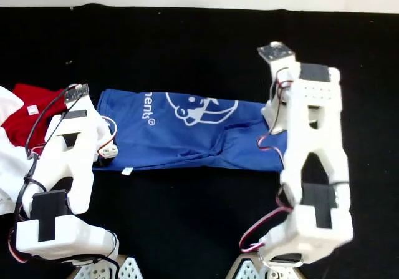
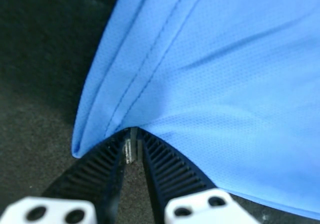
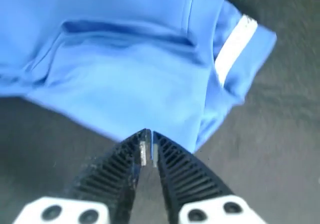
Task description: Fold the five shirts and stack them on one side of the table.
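A blue shirt (image 1: 187, 135) with a white print lies stretched across the middle of the black table (image 1: 187, 223), folded lengthwise. My left gripper (image 2: 134, 143) is shut on the hem at the shirt's left end (image 2: 225, 83). The left arm (image 1: 65, 160) stands over that end. My right gripper (image 3: 148, 145) is shut above the near edge of the shirt (image 3: 125, 73) beside the sleeve with a white stripe (image 3: 234, 46). The right arm (image 1: 312, 141) covers the shirt's right end.
A red shirt (image 1: 31, 113) and a white shirt (image 1: 9, 160) lie bunched at the table's far left, partly behind the left arm. Bare black table stretches in front of and behind the blue shirt.
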You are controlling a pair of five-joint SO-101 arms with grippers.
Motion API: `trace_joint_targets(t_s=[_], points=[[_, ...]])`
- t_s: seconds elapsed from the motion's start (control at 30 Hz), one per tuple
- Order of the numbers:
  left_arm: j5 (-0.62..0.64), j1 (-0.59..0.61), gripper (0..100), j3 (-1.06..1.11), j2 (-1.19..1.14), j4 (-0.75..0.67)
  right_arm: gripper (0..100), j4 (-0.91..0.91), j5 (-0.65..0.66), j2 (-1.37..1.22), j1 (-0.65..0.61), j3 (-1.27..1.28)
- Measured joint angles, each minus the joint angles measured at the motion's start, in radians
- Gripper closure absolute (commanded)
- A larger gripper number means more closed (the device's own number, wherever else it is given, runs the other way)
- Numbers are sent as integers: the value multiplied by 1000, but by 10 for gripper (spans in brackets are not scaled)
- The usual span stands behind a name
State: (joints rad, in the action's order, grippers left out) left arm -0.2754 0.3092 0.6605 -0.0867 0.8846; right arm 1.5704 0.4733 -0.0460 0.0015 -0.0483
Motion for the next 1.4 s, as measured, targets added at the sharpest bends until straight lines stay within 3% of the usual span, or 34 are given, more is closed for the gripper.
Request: trace_joint_targets(t_s=[0.17,0.37,0.57,0.77,0.87,1.1,1.3,1.4], points=[[0,0,991,0,0,0,993,68,0,241,-2,132],[0,0,989,-9,18,9,993,11,6,497,-2,511],[3,5,972,-152,141,269,993,-17,6,623,-2,766],[2,61,761,-305,193,494,993,-17,6,647,-2,856],[2,106,737,-325,178,470,993,-17,6,647,-2,858],[3,150,734,-393,-52,242,993,38,6,647,-2,858],[3,146,735,-609,-292,226,993,52,6,647,-2,858],[3,121,737,-723,-408,293,993,52,6,647,-2,858]])
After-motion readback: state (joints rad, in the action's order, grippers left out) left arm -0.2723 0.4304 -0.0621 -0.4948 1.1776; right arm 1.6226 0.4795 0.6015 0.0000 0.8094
